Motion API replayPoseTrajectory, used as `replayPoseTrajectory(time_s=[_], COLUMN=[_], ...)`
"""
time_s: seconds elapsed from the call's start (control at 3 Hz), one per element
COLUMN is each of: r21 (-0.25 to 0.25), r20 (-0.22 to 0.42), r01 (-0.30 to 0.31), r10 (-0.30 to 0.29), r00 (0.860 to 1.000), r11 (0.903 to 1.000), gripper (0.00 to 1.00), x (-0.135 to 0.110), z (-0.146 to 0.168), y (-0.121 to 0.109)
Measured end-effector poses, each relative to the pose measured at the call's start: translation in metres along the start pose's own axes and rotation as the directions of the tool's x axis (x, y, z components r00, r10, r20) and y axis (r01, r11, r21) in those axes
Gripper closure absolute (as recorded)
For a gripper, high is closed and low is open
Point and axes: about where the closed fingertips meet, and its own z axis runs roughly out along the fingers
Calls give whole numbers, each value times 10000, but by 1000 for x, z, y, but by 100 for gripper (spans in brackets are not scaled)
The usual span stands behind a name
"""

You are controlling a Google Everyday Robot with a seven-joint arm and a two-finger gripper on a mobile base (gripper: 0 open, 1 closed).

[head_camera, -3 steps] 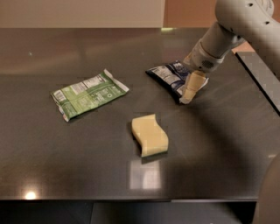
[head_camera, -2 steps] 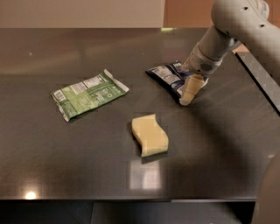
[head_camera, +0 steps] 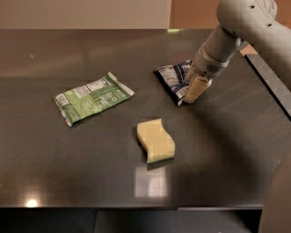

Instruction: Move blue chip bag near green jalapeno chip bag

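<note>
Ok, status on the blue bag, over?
Gripper at right edge of blue chip bag. Bag lies well apart from green jalapeno chip bag. Sponge nearer camera, off the line.

A: From where is the table (head_camera: 68, 182) being viewed?

B: It is being viewed from its near side and from above, with the camera being tilted down toward the far edge and the wall (head_camera: 82, 13) behind.

A: How closely is it being framed?

B: Closely: the near edge is being shown just above the bottom border, and the left side is being cropped.

A: Where is the gripper (head_camera: 195, 90) being shown?

B: At the upper right, at the blue bag (head_camera: 173, 77), with the arm (head_camera: 236, 27) being cut off by the top right corner.
</note>
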Motion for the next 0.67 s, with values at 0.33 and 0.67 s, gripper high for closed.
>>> replayPoseTrajectory(time_s=[0.33, 0.67], r21=[-1, -73], r20=[7, 668], r01=[3, 196], r10=[-3, -190], r00=[10000, 9976], r11=[10000, 9998], gripper=[87, 100], x=[-2, -35], z=[-3, -19], y=[0, 6])
